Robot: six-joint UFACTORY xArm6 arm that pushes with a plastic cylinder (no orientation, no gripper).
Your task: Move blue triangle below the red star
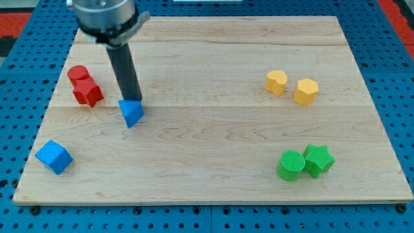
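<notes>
The blue triangle (132,112) lies on the wooden board, to the right of and a little below the red star (87,92). A red cylinder (77,74) touches the star's upper left. My tip (132,99) rests against the triangle's top edge, with the dark rod rising up and to the left from it.
A blue cube (53,156) sits near the board's bottom left corner. A yellow heart (276,81) and a yellow hexagon (306,91) are at the right. A green cylinder (291,165) and a green star (318,160) are at the bottom right.
</notes>
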